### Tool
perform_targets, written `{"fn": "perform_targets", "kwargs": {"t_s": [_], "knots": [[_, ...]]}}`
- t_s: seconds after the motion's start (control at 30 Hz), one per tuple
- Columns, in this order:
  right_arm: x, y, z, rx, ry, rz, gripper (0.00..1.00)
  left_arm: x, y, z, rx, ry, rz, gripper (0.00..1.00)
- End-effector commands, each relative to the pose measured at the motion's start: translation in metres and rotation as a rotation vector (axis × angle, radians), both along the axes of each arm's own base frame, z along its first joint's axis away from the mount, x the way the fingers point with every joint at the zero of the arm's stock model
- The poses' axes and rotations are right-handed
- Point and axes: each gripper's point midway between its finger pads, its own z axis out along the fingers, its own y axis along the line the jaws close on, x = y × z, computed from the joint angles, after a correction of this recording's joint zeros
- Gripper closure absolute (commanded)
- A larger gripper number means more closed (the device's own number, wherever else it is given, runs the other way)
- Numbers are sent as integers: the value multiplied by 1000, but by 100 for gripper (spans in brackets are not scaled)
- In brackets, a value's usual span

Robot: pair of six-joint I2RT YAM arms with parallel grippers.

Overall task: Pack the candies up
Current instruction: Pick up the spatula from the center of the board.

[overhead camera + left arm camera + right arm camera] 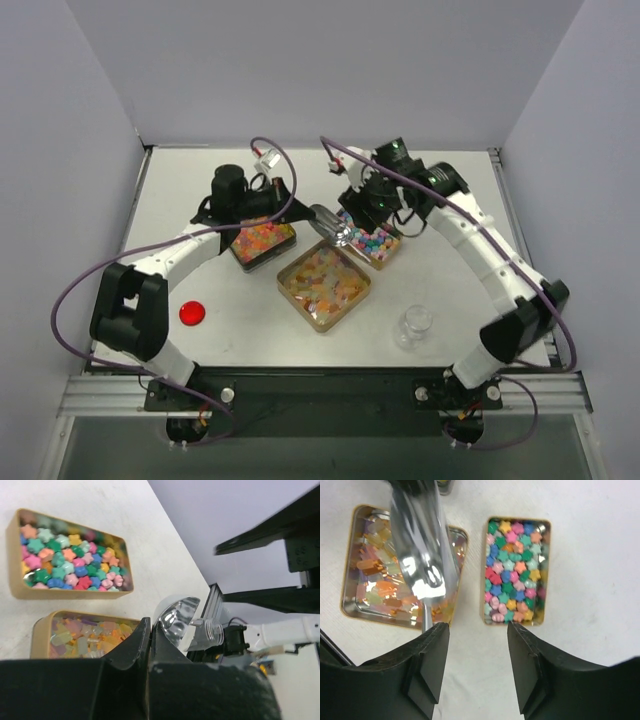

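The candies lie in three gold tins. One tin holds mixed pastel balls [263, 240], a square one holds orange and yellow gummy bits [323, 285], and a third holds coloured star sweets [372, 243]. My left gripper [290, 214] is shut on a shiny metal scoop [330, 225] and holds it above the gap between the tins. In the left wrist view the shut jaws [149, 622] pinch the scoop [176, 620]. My right gripper [477, 630] is open and empty. It hovers over the back end of the star tin [517, 570], with the scoop's [420, 555] thin stem beside its left finger.
A red round lid [191, 312] lies at the front left. A clear glass [415, 322] stands at the front right and also shows in the left wrist view [212, 634]. White walls close in the table at the back and both sides.
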Motion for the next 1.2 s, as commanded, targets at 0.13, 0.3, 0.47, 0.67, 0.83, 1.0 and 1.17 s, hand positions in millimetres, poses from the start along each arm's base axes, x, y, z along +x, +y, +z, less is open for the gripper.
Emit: {"fn": "perform_targets", "kwargs": {"t_s": [0.13,0.3,0.47,0.67,0.83,1.0,1.17], "knots": [[-25,-29,17,221,-324,31,40,23,31,4,-119,128,134,100],[-25,-23,-6,199,-335,31,40,35,35,4,-112,174,201,100],[-5,-8,-7,236,-384,34,43,43,37,3,-91,210,249,100],[8,5,-21,203,-351,64,49,47,37,3,-93,230,260,100],[15,9,-22,196,-360,78,56,49,37,0,-90,246,269,100],[20,13,-22,192,-376,85,63,50,39,-4,-86,258,275,100],[21,17,-30,181,-366,97,64,50,38,-4,-86,258,272,100]]}}
